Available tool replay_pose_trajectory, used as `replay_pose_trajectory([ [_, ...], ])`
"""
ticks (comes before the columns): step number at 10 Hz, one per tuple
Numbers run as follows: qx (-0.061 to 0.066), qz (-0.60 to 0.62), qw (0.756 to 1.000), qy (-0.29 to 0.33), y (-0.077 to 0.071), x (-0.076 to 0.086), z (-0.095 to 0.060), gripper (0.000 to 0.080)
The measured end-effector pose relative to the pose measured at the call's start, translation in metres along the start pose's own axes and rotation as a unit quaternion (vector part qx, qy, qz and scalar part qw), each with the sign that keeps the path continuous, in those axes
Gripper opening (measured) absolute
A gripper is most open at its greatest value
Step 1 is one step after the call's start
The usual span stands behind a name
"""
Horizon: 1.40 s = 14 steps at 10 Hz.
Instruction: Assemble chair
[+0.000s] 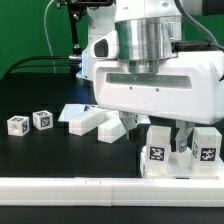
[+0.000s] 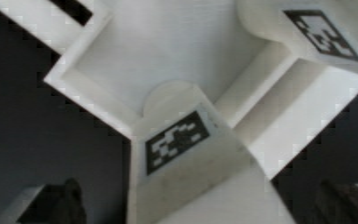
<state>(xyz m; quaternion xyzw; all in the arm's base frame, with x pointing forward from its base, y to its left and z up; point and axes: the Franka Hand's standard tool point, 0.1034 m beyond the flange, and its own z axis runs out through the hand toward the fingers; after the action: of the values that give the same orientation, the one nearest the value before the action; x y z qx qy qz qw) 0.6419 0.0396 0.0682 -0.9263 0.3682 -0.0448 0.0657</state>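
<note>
White against black
I see white plastic chair pieces (image 1: 88, 118) bearing square black-and-white tags (image 1: 157, 156) on my flat black counter (image 1: 40, 160).

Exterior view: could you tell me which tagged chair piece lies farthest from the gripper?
The tagged block at the exterior view's far left; its twin and the rest lie nearer the gripper.

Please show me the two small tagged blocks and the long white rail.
Outer small block (image 1: 18, 125): exterior view, tagged face.
Inner small block (image 1: 42, 120): exterior view, tagged face.
Long white rail (image 1: 60, 186): exterior view, top surface.
</note>
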Motion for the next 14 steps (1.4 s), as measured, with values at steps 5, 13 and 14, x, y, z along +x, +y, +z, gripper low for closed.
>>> replay_pose_trajectory([
  [5, -0.020, -0.101, 0.995, -0.014, -0.0073, -0.0065, 0.0008, 0.0396],
  [13, -0.032, 0.413, 0.910, -0.019, -0.0076, -0.0016, 0.0008, 0.0287],
  [14, -0.032, 0.418, 0.908, -0.019, -0.0083, -0.0024, 0.0009, 0.0287],
])
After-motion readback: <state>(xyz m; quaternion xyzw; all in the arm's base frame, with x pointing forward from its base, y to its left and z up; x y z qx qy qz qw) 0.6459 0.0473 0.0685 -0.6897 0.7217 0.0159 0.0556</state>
